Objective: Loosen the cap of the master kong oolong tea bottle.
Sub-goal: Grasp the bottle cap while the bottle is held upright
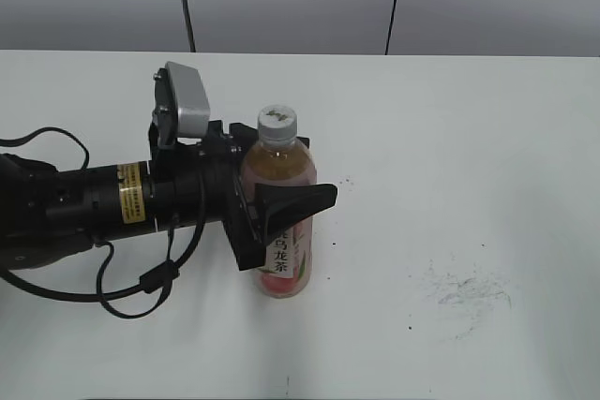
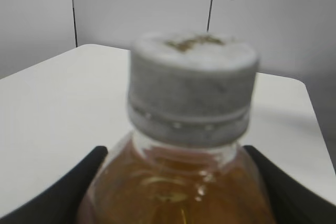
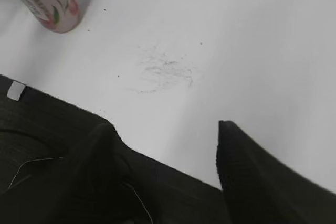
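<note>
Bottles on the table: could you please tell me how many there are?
1. The master kong oolong tea bottle stands upright left of the table's middle, with the left gripper closed around its body and the cap still on.

light: bright, even | shadows: soft | blur: cap (image 2: pixel 193 85) close, out of focus

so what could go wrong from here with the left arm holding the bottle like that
The left gripper clamps the bottle around its body, well below the cap. Squeezing soft plastic could push tea out once the cap loosens. The right gripper hangs open over the table, away from the bottle, so nothing grips the cap yet; if it later twists hard, the bottle might spin or tip in that hold.
</note>
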`<state>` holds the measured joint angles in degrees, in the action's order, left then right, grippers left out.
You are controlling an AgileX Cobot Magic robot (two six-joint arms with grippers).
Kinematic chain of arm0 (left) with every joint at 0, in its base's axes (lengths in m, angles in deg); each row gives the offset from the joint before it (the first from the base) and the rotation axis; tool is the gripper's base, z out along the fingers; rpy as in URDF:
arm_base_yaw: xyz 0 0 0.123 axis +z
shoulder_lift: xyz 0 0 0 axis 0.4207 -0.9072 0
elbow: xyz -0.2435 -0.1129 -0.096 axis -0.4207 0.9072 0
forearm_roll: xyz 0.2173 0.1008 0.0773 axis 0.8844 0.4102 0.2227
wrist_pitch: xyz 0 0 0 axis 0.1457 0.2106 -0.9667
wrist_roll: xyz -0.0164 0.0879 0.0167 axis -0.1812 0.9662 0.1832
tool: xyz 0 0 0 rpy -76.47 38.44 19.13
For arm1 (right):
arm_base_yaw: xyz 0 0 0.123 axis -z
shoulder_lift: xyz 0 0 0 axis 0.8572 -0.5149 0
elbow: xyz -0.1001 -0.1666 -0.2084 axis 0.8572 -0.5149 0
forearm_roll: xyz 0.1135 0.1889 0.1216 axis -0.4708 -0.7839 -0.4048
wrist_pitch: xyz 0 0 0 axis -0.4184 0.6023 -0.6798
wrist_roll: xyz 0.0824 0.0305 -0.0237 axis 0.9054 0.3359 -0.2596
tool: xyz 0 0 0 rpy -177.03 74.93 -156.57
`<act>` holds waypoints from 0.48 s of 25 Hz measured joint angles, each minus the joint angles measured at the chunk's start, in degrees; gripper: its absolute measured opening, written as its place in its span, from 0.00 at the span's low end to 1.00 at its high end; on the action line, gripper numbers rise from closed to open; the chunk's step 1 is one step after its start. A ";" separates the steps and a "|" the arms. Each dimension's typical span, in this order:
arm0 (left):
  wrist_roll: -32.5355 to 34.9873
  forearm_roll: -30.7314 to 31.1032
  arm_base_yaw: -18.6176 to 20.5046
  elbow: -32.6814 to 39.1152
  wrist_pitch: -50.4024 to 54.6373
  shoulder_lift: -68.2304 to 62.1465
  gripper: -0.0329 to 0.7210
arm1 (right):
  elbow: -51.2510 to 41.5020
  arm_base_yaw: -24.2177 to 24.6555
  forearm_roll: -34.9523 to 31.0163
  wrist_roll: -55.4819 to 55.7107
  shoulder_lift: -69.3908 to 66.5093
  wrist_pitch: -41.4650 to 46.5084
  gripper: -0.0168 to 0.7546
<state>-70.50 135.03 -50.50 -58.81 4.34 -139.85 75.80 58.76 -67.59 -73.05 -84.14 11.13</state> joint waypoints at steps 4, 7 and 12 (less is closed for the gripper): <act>0.02 0.00 0.00 0.00 0.00 0.00 0.64 | 6.59 -3.42 -1.00 -3.76 -6.79 0.56 0.55; 0.02 0.65 0.05 0.00 -0.05 0.00 0.64 | 11.67 -6.60 -1.10 -4.29 -13.39 2.94 0.53; 0.08 1.28 0.05 -0.12 -0.06 0.00 0.64 | 20.20 -13.17 -1.10 -1.77 -27.17 4.20 0.52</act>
<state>-70.41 136.31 -50.45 -58.93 4.27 -139.85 95.99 45.60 -68.69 -74.82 -111.31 15.33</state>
